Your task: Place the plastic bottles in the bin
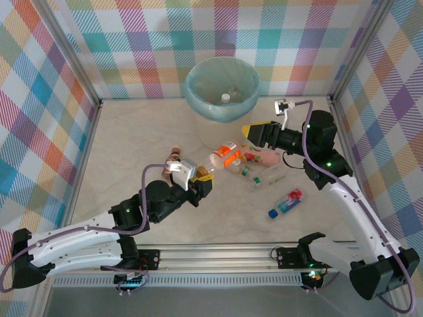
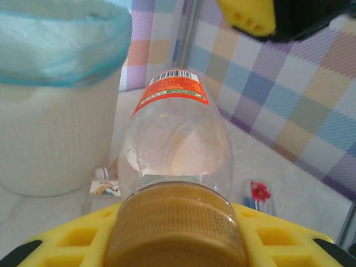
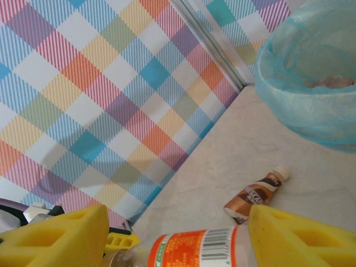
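Left pincer (image 1: 201, 179) is clenched on the cap end of an orange-labelled bottle (image 1: 227, 155), whose long axis runs away from it toward the upper right of the top view. Right pincer (image 1: 254, 134) hangs released near the bottle's base. Beyond both, at upper centre, stands the bin (image 1: 221, 113), nearer the right arm.

Pale marbled tabletop (image 1: 132, 145), pastel plaid walls (image 1: 39, 99) on three sides, aluminium corner posts (image 1: 69, 53), metal rail (image 1: 218, 254) at near edge
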You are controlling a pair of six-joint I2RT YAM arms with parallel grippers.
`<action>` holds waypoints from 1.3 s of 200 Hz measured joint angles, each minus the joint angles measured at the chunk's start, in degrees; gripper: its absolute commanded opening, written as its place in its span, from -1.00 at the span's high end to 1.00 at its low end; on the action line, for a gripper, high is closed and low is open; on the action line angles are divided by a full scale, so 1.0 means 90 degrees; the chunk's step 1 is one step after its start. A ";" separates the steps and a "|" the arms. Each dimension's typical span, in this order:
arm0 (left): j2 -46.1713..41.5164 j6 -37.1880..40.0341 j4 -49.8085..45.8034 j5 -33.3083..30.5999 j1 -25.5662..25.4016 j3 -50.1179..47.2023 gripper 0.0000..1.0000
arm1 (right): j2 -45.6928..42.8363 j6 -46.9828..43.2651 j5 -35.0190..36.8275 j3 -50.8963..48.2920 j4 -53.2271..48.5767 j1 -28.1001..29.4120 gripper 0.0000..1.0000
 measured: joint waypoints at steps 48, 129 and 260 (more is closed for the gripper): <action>-0.0313 0.0102 0.0763 0.0100 0.0000 -0.0109 0.29 | 0.0316 0.0704 -0.0121 0.0012 0.0345 0.0199 -0.75; -0.0440 0.0398 0.1455 0.0270 0.0000 -0.0134 0.30 | 0.0792 0.1144 -0.0401 0.0350 0.0610 0.0607 -0.80; -0.0381 0.0573 0.1243 0.0029 0.0012 0.0068 -0.49 | 0.1083 0.1350 -0.0835 0.0658 0.1083 0.1003 -0.06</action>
